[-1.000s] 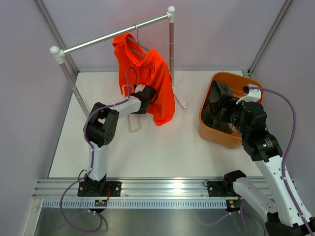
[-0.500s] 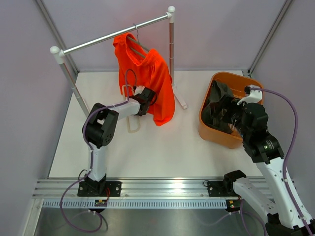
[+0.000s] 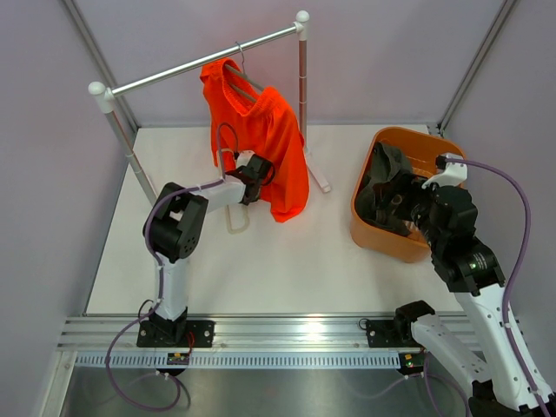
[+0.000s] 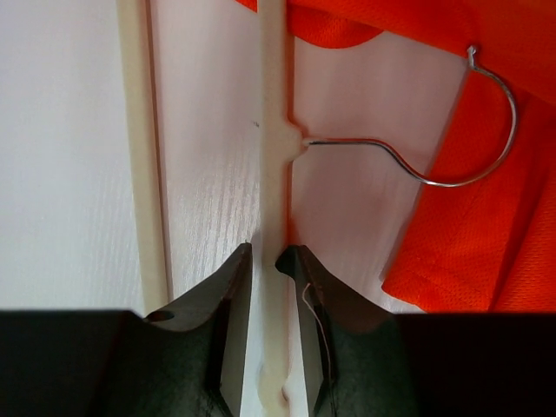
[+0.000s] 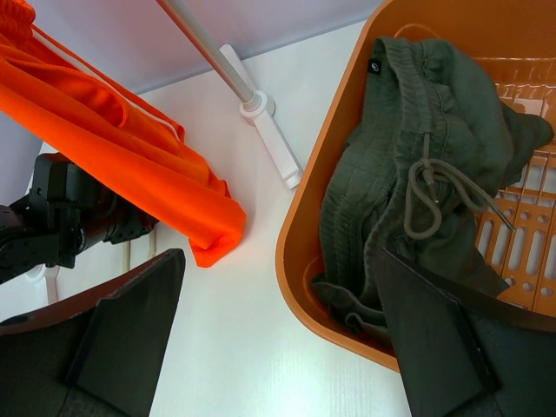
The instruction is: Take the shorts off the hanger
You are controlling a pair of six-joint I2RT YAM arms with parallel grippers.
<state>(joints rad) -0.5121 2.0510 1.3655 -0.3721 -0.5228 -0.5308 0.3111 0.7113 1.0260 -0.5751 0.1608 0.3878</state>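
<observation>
The shorts (image 3: 269, 148) hang from the hanger (image 3: 246, 82), whose hook sits over the rack rail (image 3: 208, 59) at the back of the table (image 3: 287, 269). The two legs drape down toward the rack's right post. Nothing grips them, so we judge the removal not yet begun.

Just beside the lower hem of the shorts is the left gripper (image 3: 254, 167), low over the table. In its wrist view the fingers (image 4: 234, 287) stand on either side of the straight bar of a pale hanger (image 4: 274, 104) that lies flat, and they are still closing around it. This is the cream one with its wire hook (image 4: 452, 178) curling toward the orange cloth, not the hanger the task names. We take it the arm is about to grip this spare hanger to clear it away from under the shorts.

The right gripper (image 3: 395, 195) hovers with fingers wide apart over the orange basket (image 3: 382, 239), which holds a dark green garment (image 5: 408, 156). It looks parked there, well apart from the rack.

Against the view a second ago, the left gripper has crept a little down and leftward along the pale hanger. The right wrist has drifted slightly toward the far right. The shorts and rail have not moved.
</observation>
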